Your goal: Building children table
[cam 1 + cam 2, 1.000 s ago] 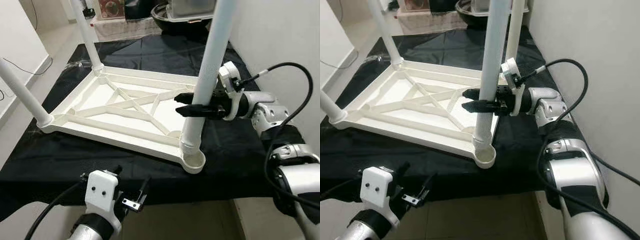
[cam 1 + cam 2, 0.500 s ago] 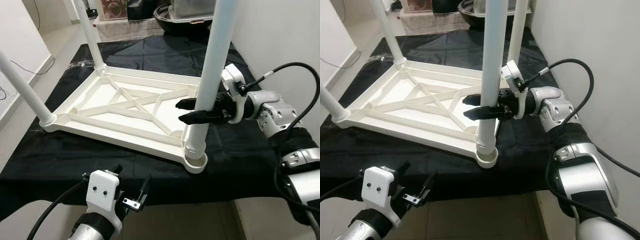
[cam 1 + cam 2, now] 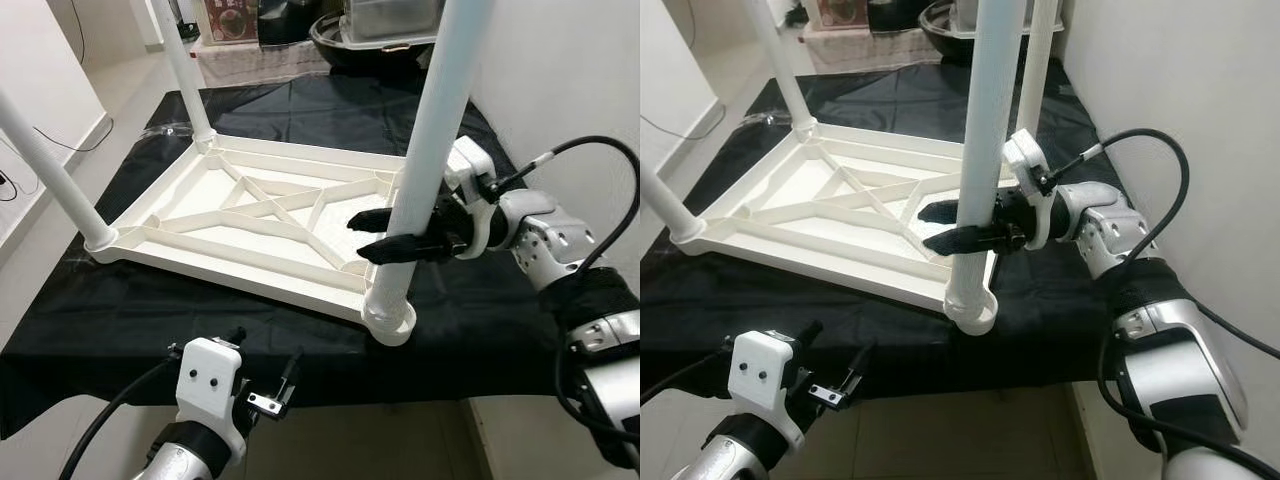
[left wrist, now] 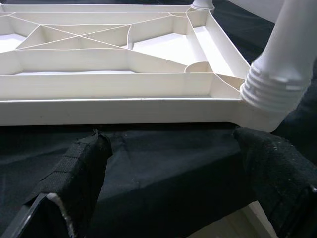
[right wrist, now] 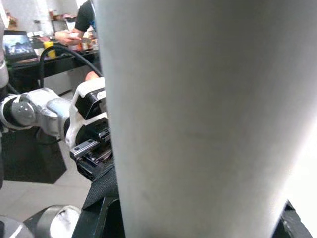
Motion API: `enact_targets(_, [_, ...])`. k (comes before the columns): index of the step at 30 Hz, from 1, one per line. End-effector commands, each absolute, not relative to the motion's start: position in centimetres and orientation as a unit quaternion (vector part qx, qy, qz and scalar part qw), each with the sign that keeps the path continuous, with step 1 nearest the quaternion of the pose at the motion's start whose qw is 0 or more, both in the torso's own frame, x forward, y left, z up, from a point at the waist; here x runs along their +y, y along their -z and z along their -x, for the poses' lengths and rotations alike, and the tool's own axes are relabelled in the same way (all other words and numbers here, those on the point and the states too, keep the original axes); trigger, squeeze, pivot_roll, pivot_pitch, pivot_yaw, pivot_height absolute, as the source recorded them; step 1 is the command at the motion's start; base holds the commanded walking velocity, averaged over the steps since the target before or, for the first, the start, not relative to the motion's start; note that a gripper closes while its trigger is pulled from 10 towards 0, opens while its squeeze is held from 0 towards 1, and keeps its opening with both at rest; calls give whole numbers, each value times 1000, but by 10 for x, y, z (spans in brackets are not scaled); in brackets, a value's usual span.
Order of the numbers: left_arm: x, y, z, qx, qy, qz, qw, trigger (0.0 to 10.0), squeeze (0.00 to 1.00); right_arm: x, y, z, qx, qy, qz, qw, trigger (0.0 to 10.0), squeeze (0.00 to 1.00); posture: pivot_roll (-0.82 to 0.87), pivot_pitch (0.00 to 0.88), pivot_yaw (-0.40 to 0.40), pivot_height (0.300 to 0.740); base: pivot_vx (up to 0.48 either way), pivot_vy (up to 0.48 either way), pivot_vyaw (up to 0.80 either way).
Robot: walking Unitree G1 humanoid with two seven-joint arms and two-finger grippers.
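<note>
My right fingers (image 3: pixel 372 233) straddle the white leg (image 3: pixel 428 160) right of centre in the frame, one finger on each side low on the tube, so I can steady and turn it in its corner socket (image 3: pixel 389 320). The upturned tabletop (image 3: pixel 255 225) lies ribs-up on the black-draped surface (image 3: pixel 120 320); at the lower edge, my left fingers (image 3: pixel 268 375) hang spread and idle.

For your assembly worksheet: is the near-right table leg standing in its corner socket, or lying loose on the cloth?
Standing in the socket. The leg rises from the tabletop's near corner, ribbed base seated there, with the right gripper around it.
</note>
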State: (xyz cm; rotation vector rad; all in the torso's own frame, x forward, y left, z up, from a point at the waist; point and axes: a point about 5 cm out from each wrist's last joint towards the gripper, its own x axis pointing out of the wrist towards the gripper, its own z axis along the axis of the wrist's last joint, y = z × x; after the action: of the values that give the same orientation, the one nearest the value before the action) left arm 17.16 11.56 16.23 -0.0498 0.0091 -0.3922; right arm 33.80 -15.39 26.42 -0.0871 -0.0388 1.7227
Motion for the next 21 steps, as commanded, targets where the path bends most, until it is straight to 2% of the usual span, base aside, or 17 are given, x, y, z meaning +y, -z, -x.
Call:
enact_targets(1, [117,-159,-171,11,188,21,982,10000,0,-149,-263,-336,-23,-770,42,637,10000,0,104,111,42,740,0,0,0])
enact_targets(12, [116,-161,-171,6,184,22,983,10000,0,-148,-259,-342,-15,-760,62,647,10000,0,106,122,30,740,0,0,0])
enact_targets(16, [115,-160,-171,6,182,21,983,10000,0,-156,-265,-348,-12,-745,66,664,10000,0,109,127,29,740,0,0,0])
enact_targets(21, [116,-160,-170,8,180,21,983,10000,0,-160,-270,-349,-12,-742,73,667,10000,0,107,132,30,740,0,0,0])
